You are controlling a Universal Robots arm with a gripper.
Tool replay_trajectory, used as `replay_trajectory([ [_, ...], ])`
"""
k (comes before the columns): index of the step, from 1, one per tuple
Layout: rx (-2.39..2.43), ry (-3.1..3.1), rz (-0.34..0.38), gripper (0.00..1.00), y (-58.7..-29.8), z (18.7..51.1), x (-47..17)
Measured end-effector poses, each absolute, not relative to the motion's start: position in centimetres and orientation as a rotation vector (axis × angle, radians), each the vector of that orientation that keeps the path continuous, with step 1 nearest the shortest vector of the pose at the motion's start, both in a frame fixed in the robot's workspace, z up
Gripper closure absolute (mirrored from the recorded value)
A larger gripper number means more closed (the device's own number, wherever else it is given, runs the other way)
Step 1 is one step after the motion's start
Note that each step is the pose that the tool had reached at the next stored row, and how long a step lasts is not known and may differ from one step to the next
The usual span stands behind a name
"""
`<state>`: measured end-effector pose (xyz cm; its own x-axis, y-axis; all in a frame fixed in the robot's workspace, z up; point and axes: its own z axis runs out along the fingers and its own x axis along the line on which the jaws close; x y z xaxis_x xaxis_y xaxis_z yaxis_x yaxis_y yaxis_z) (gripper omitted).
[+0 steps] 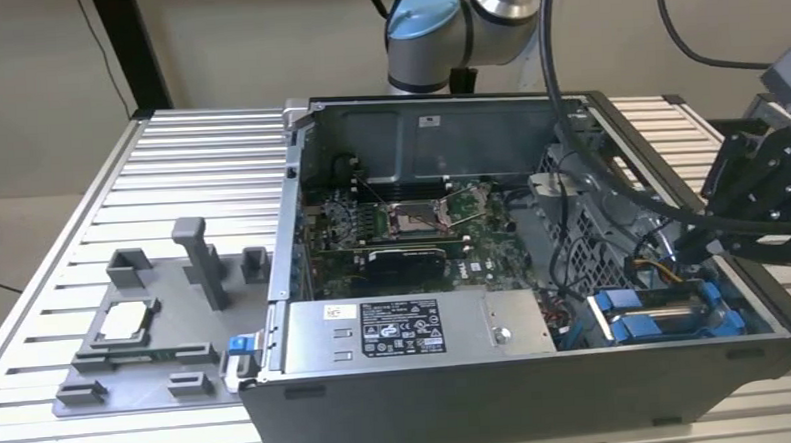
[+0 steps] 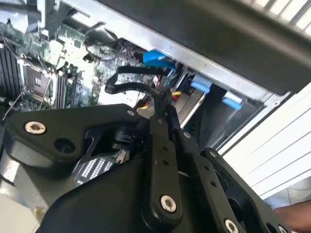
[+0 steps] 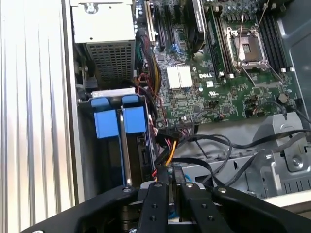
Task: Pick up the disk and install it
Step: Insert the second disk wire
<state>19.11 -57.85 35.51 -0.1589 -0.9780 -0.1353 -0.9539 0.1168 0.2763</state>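
We see the gripper (image 3: 171,187) with jaws pressed together over the case (image 1: 510,397); the disk (image 3: 119,121) sits at its 11 o'clock, long axis running toward the jaws

arm: grey and blue joint (image 1: 427,25) at the far side in the exterior view | wrist: black block (image 1: 769,190) at the exterior view's right, tilted down | end effector (image 3: 170,182): fingers (image 3: 160,187) pressed together, a black cable between them
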Motion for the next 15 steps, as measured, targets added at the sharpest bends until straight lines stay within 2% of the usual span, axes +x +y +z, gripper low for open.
replay_trajectory([
  [11, 2.005, -2.306, -0.425, 1.0, -58.0, 35.6, 14.6],
  [15, 2.022, -2.323, -0.356, 1.0, -58.1, 35.6, 14.0],
])
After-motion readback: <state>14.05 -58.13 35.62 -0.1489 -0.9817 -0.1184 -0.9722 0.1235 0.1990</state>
